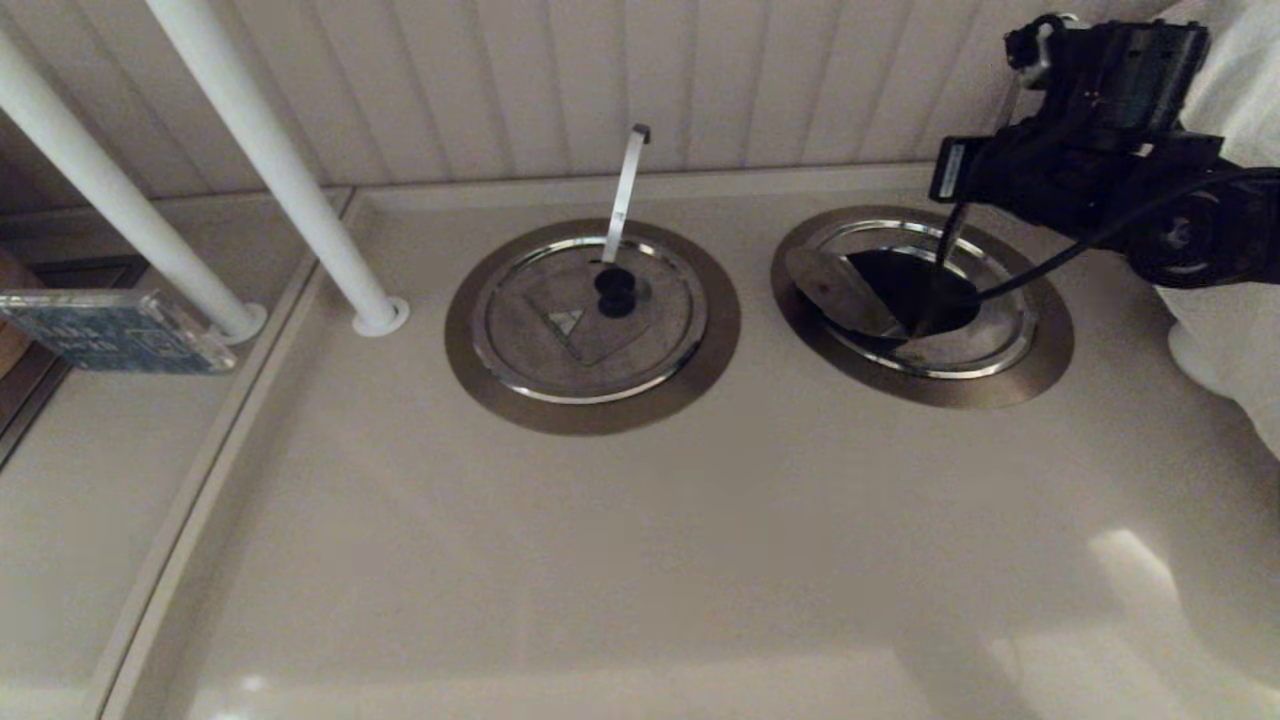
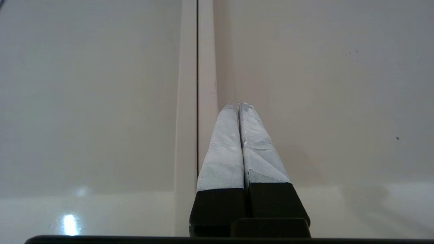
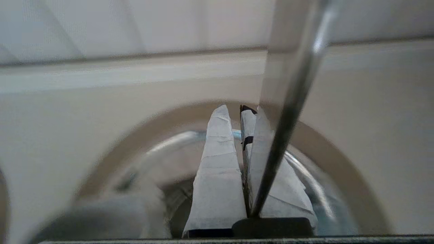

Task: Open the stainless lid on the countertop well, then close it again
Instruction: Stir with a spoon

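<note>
The stainless lid (image 1: 975,350) sits on the right-hand countertop well (image 1: 910,285), framed by its bronze-grey ring (image 1: 1045,360). Its wedge flap (image 1: 835,290) is swung up and over to the left, baring the dark inside. A thin ladle handle (image 1: 950,235) rises out of the opening. My right arm (image 1: 1090,150) hovers over the well's far right edge. In the right wrist view the right gripper (image 3: 234,112) is shut on nothing above the lid, with the ladle handle (image 3: 288,118) crossing in front of one finger. My left gripper (image 2: 237,105) is shut over a countertop seam.
The twin lid (image 1: 540,330) lies closed on the middle well, with a black knob (image 1: 615,290) and an upright ladle handle (image 1: 625,190). Two white poles (image 1: 270,170) stand at the left. A blue box (image 1: 110,330) sits far left. A panelled wall runs behind.
</note>
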You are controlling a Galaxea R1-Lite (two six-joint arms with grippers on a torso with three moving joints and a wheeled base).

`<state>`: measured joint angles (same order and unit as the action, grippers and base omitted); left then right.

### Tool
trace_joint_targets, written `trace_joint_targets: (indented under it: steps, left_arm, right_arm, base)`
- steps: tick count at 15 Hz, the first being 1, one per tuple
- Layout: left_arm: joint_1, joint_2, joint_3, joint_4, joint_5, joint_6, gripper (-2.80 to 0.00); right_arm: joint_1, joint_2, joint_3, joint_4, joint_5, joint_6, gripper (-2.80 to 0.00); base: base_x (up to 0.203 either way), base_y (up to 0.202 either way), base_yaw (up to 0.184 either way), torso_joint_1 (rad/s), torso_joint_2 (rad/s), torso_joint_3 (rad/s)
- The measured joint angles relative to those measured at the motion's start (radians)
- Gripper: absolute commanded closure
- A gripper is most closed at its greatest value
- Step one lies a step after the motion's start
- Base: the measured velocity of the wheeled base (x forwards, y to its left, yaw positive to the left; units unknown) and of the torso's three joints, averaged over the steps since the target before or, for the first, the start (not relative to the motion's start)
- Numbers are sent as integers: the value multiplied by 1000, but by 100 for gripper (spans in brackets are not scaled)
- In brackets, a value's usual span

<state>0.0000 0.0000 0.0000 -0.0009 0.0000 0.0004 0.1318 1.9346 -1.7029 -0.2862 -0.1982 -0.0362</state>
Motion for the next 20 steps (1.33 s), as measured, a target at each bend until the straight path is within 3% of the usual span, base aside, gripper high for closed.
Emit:
trace_joint_targets:
  steps: [3, 6, 14, 20]
  left_arm:
    - [0, 0, 0, 0, 0, 0, 0]
    - [0, 0, 0, 0, 0, 0, 0]
    - [0, 0, 0, 0, 0, 0, 0]
    - [0, 0, 0, 0, 0, 0, 0]
  right_arm:
    - [-60, -38, 38, -2, 35, -3, 0]
    - [-70, -23, 11, -1, 35, -3, 0]
    - [61, 94, -145, 22, -15, -3, 0]
    - [50, -22, -5, 32, -8, -2, 0]
  base:
    - [0, 0, 0, 0, 0, 0]
    - [0, 0, 0, 0, 0, 0]
    - [0, 0, 0, 0, 0, 0]
    - [0, 0, 0, 0, 0, 0]
